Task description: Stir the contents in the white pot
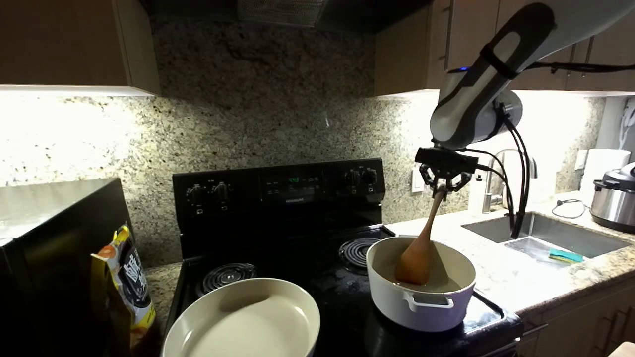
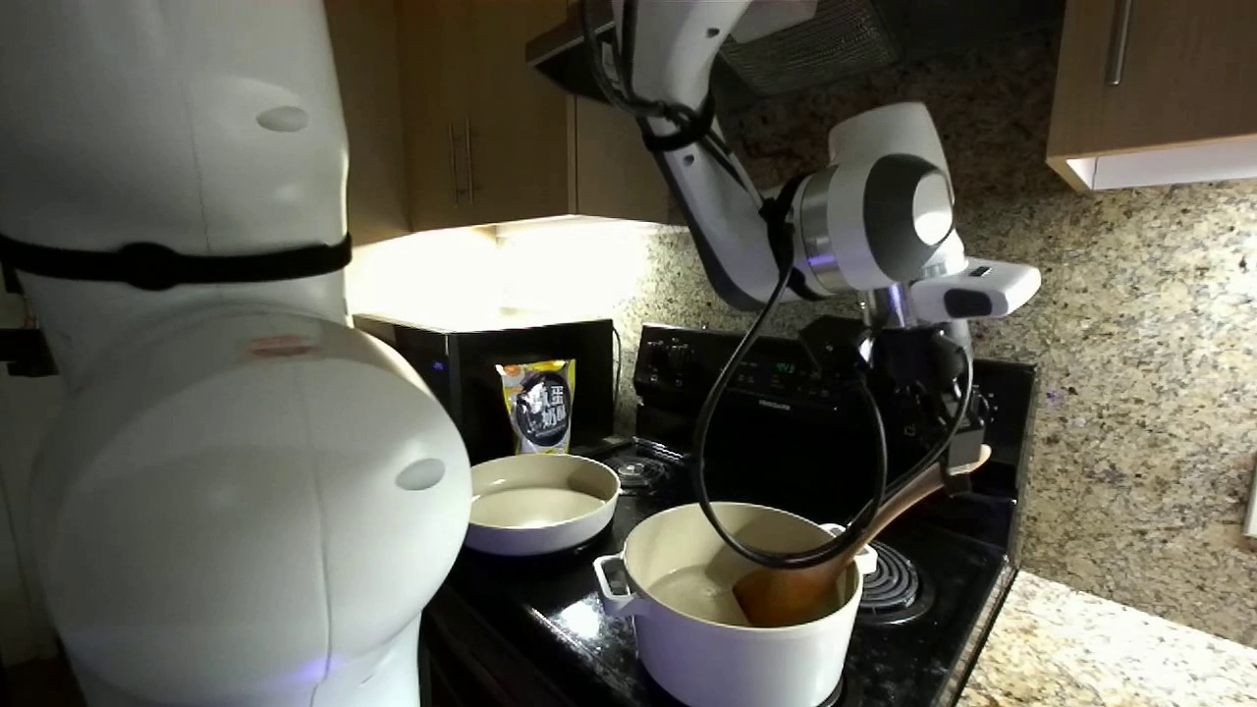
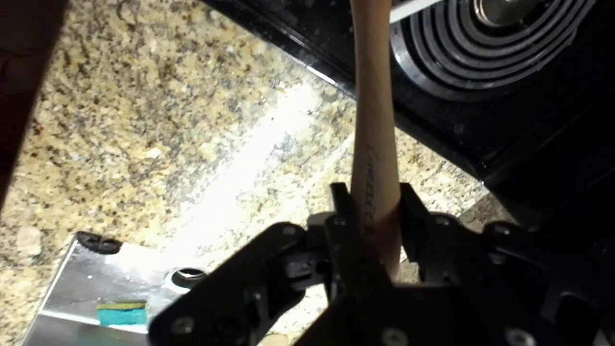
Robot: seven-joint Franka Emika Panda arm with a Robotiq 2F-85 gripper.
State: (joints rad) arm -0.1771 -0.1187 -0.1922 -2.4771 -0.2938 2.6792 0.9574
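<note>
The white pot [image 1: 421, 315] stands on the black stove and also shows in an exterior view [image 2: 737, 663]. A shallow layer of what looks like clear liquid [image 2: 687, 594] lies in it. A wooden spoon [image 1: 415, 258] leans in the pot, its broad head down inside against the wall side. My gripper [image 1: 441, 189] is above the pot's rim, shut on the upper handle of the spoon. In the wrist view the gripper's fingers [image 3: 377, 204] press on both sides of the spoon handle [image 3: 375, 120]. The pot is out of the wrist view except perhaps a white edge.
A wide shallow cream-white dish [image 1: 258, 325] sits on the stove beside the pot. A coil burner [image 1: 359, 252] lies behind the pot. A yellow snack bag [image 1: 131, 282], a sink [image 1: 533, 225] and a steel cooker [image 1: 615, 196] are farther out. A cable loop [image 2: 702, 471] hangs over the pot.
</note>
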